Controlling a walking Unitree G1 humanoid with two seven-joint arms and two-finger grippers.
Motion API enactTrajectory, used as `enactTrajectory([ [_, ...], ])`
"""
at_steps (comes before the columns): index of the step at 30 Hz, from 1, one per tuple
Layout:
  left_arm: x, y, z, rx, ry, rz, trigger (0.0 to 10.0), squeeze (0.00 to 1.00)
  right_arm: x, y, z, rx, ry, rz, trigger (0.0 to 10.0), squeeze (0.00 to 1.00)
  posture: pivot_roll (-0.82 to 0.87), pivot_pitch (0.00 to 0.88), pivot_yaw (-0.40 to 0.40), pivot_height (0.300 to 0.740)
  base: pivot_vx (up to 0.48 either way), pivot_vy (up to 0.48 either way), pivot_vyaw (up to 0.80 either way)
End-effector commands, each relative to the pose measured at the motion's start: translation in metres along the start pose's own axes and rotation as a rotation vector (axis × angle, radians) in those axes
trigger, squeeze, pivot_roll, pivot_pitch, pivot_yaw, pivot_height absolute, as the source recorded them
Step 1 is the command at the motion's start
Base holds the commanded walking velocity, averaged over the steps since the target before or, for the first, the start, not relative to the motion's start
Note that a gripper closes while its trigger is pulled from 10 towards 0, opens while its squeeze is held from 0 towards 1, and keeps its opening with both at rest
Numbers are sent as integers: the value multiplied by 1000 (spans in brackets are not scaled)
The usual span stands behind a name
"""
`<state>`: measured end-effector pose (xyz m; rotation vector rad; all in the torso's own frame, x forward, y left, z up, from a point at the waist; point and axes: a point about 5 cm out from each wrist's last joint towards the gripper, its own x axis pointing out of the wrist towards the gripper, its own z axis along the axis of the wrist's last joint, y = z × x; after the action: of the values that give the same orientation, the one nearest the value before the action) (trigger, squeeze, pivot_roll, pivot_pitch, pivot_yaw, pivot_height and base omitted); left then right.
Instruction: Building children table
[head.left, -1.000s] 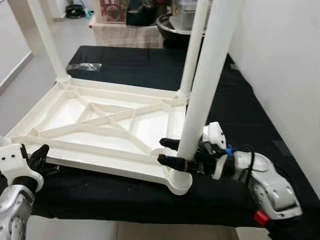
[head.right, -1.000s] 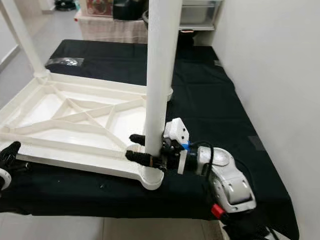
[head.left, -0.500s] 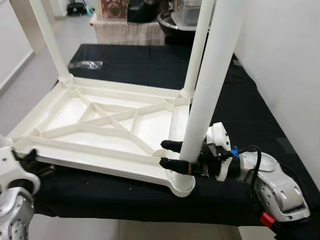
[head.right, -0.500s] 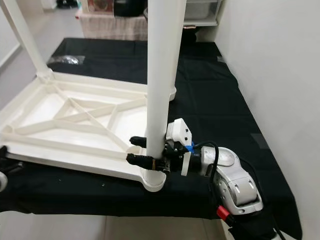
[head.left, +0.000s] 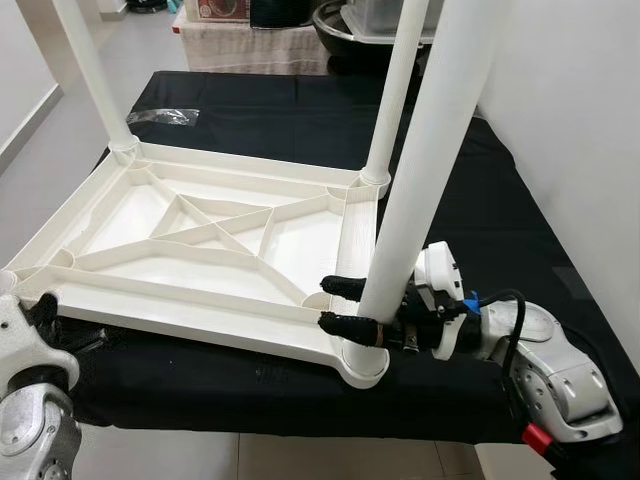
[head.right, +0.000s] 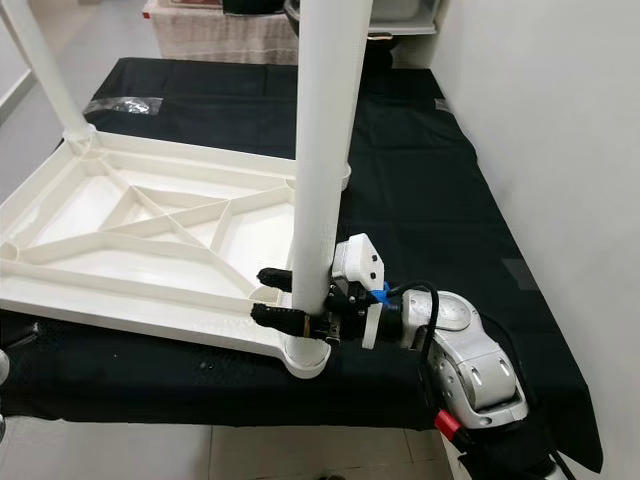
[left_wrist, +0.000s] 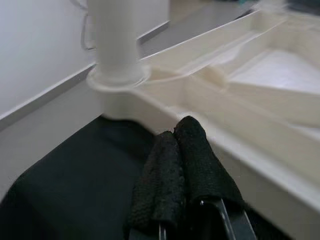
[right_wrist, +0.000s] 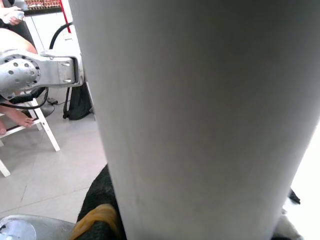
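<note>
At the near left corner of the black-covered bench (head.left: 520, 210), the left gripper (left_wrist: 182, 165) moves low over the cloth with its two black fingers (left_wrist: 160, 175) pressed together, closed on nothing, just beside the outer rim of the white table top (head.left: 150, 225). That table top lies upside down on the bench, its ribbed underside facing up, stretching from the left edge across most of the cloth; a diagonal brace pattern crosses its middle. At its far left corner a white leg (head.left: 95, 75) stands upright in its round socket, and the left wrist view shows another leg (left_wrist: 117, 35) seated in the collar of the near left corner, close ahead of the closed fingers. A clear plastic bag (head.left: 160, 117) lies on the cloth beyond the far left leg. At the far right corner of the table top a third leg (head.left: 395, 95) stands in its socket. At the near right corner, the thick front leg (head.left: 430, 150) rises from its round socket (head.left: 362, 362) at the bench's front edge. The right gripper (head.left: 345, 305) reaches in from the right and clamps this leg just above the socket, one finger on each side of it. Beyond the bench's far edge stand a draped stand and dark pots (head.left: 345, 20).
</note>
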<state>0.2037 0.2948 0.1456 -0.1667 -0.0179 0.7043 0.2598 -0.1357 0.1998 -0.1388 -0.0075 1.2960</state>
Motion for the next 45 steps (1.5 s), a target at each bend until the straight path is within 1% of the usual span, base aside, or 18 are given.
enactTrajectory([
  [1, 2, 14, -11, -13, 54, 79, 10000, 0, -1, 0, -8, 46, 66, -12, 0, 0, 37, 177, -56, 740, 0, 0, 0],
  [4, 10, 29, -14, -56, 74, 184, 10000, 0, -3, 0, -7, 45, 70, -17, 0, 0, 31, 178, -59, 740, 0, 0, 0],
  [8, 13, 31, -16, -66, 83, 207, 10000, 0, -3, 0, -7, 45, 71, -20, 0, 0, 25, 180, -60, 740, 0, 0, 0],
  [11, 15, 31, -17, -75, 85, 207, 10000, 0, -3, 0, -7, 45, 70, -22, 0, 0, 18, 181, -63, 740, 0, 0, 0],
  [14, 31, 25, -16, -94, 79, 185, 10000, 0, -3, 2, -6, 49, 70, -25, 0, 0, 4, 186, -66, 740, 0, 0, 0],
  [17, 36, 25, -14, -98, 76, 181, 10000, 0, -3, 2, -6, 50, 71, -24, 0, 0, -2, 187, -67, 740, 0, 0, 0],
  [19, 50, 25, -15, -107, 90, 169, 10000, 0, -5, 4, -4, 52, 72, -22, 0, 0, -13, 194, -67, 740, 0, 0, 0],
  [23, 55, 24, -17, -122, 109, 154, 10000, 0, -6, 4, -4, 52, 73, -23, 0, 0, -13, 194, -67, 740, 0, 0, 0],
  [25, 70, 16, -18, -157, 134, 107, 10000, 0, -8, 7, -2, 53, 78, -22, 0, 0, -33, 206, -67, 740, 0, 0, 0],
  [28, 77, 10, -16, -172, 137, 84, 10000, 0, -8, 9, -1, 54, 78, -16, 0, 0, -43, 213, -66, 740, 0, 0, 0],
  [32, 99, -11, -2, -192, 128, -3, 10000, 0, -3, 24, 5, 71, 71, 37, 0, 0, -65, 225, -64, 740, 0, 0, 0],
  [36, 101, -12, 0, -193, 122, -11, 10000, 0, -3, 27, 5, 77, 71, 48, 0, 0, -65, 225, -64, 740, 0, 0, 0],
  [39, 119, -25, 22, -191, 76, -91, 10000, 0, 3, 52, 7, 146, 75, 196, 0, 0, -71, 234, -60, 740, 0, 0, 0],
  [41, 119, -25, 22, -191, 76, -91, 10000, 0, 3, 52, 7, 146, 75, 196, 0, 0, -71, 234, -60, 740, 0, 0, 0],
  [42, 123, -30, 29, -194, 60, -124, 10000, 0, 6, 59, 8, 163, 72, 235, 0, 0, -71, 237, -58, 740, 0, 0, 0],
  [43, 123, -30, 29, -194, 60, -124, 10000, 0, 6, 59, 8, 163, 72, 235, 0, 0, -71, 237, -58, 740, 0, 0, 0],
  [44, 126, -38, 36, -199, 47, -164, 10000, 0, 14, 64, 8, 166, 63, 259, 0, 0, -70, 238, -56, 740, 0, 0, 0],
  [45, 126, -38, 36, -199, 47, -164, 10000, 0, 14, 64, 8, 166, 63, 259, 0, 0, -70, 238, -56, 740, 0, 0, 0],
])
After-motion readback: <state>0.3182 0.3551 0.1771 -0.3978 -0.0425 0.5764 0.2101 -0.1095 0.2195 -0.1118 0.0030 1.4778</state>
